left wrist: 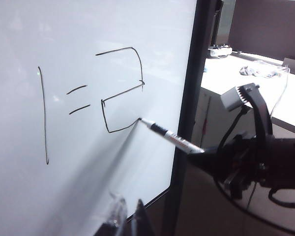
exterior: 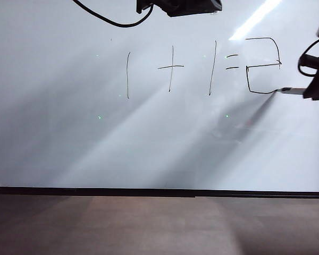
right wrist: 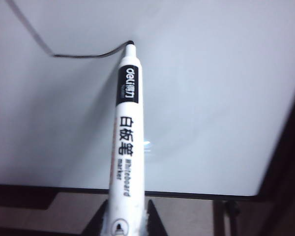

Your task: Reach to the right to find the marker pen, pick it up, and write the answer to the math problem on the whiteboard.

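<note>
I see the right gripper at the whiteboard's right edge, pinching the pen, whose tip touches the last stroke of the 2. The left gripper sits near the board; its jaws are shut on nothing.

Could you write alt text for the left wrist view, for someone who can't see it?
The right gripper holds a marker pen with its tip at the end of the last stroke of an angular 2 on a whiteboard. Left of it are a 1 and an equals sign. The left gripper shows at the frame's lower edge.
</note>
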Available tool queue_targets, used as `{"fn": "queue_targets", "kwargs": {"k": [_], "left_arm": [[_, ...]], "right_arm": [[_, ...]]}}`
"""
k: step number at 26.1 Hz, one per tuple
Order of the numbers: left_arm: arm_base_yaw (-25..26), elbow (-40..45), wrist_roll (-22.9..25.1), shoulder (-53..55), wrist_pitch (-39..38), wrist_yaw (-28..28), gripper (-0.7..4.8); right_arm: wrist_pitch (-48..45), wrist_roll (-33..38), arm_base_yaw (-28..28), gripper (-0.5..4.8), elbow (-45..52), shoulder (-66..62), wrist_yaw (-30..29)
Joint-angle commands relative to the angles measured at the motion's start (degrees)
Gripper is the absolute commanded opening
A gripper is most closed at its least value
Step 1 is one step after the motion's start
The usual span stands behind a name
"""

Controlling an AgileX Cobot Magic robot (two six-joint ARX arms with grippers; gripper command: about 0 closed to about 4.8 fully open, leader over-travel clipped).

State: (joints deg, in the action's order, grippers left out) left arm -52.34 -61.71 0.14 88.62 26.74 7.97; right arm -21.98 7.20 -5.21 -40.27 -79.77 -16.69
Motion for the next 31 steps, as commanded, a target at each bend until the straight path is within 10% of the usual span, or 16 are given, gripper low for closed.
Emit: {"fn": "queue_targets", "kwargs": {"k": [1,31], "left_arm": [[-0.1,-0.3,-0.2,-0.3,0.3,-0.2,0.27],[-0.1,-0.3,-0.2,-0.2,-0.6,-0.2,0.27]], "right_arm": [[-2.3,0.3,-1.9,-0.06,-0.3,0.6,1.3],[12.9,1.2,-1.6,-0.06,17.6,41.6,0.5]]}}
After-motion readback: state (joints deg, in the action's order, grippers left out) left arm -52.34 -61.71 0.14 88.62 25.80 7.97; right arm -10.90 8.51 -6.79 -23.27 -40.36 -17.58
